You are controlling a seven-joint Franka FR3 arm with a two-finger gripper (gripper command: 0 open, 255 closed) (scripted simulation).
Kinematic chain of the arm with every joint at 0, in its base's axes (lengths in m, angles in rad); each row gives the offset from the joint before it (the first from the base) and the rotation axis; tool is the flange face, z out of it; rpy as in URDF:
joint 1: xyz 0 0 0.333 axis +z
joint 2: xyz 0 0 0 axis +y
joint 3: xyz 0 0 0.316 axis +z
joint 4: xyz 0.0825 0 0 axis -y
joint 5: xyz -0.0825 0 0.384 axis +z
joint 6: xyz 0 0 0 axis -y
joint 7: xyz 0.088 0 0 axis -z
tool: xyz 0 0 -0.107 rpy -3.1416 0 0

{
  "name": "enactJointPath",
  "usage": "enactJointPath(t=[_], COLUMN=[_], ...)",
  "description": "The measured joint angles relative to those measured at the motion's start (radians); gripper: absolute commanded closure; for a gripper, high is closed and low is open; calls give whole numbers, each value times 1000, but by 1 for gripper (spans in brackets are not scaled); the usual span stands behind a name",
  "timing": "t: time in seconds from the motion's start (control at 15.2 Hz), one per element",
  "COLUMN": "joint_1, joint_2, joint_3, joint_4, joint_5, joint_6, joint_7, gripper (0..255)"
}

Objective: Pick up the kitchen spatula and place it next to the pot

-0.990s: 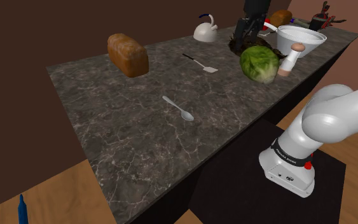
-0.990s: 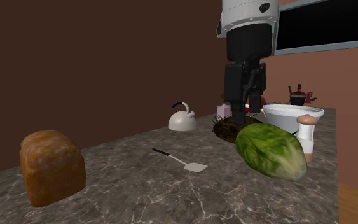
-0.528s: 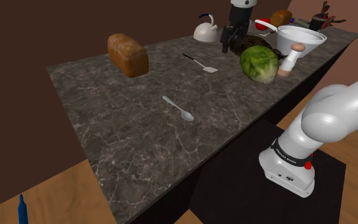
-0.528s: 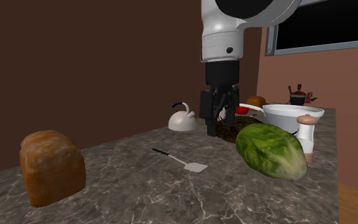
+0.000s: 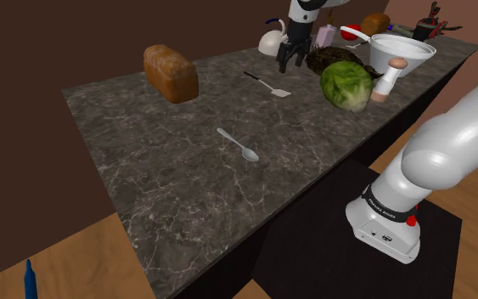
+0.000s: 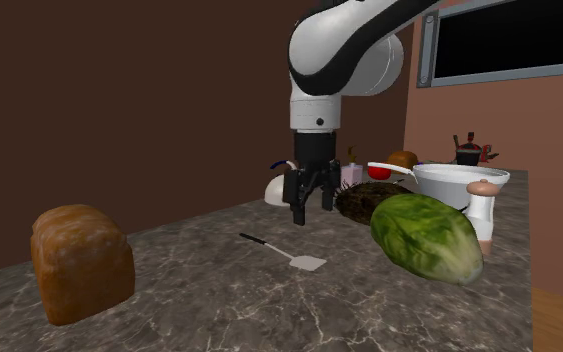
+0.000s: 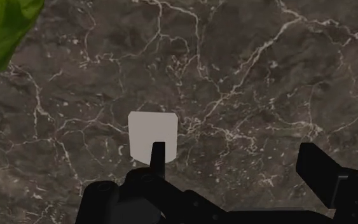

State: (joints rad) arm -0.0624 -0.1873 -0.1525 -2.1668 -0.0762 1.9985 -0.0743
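the bench (image 5: pixel 160 170) is dark grey, marbled with white veins. the spatula (image 5: pixel 271 84) has a pale grey blade and a black handle. the pincer (image 6: pixel 310 210) is all black, the arm (image 6: pixel 344 50) white. the loaf (image 5: pixel 171 73) is brown, the lettuce (image 5: pixel 345 84) bright green, the spoon (image 5: pixel 239 144) light grey, the pot (image 5: pixel 402 51) white, the kettle (image 5: pixel 271 44) white with a blue handle.

Your shoulder view high over the counter (image 5: pixel 169 161), your second exterior view low and near, sharing its loaf (image 5: pixel 171 73), your wrist view close, straight down.

No legible text, faint marking on the arm's base (image 5: pixel 382 214) unreadable
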Motion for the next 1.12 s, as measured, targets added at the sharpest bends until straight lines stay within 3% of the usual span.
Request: enactJointPath(t=[0.53,0.99,1.12], joint_1=[-29,-78,-84], joint_2=[296,561,590], joint_3=[-41,-41,-39], joint_4=[204,459,475], joint_5=[84,171,179], joint_6=[115,137,152], joint_7=[-90,-156,-163], gripper=[0,0,0])
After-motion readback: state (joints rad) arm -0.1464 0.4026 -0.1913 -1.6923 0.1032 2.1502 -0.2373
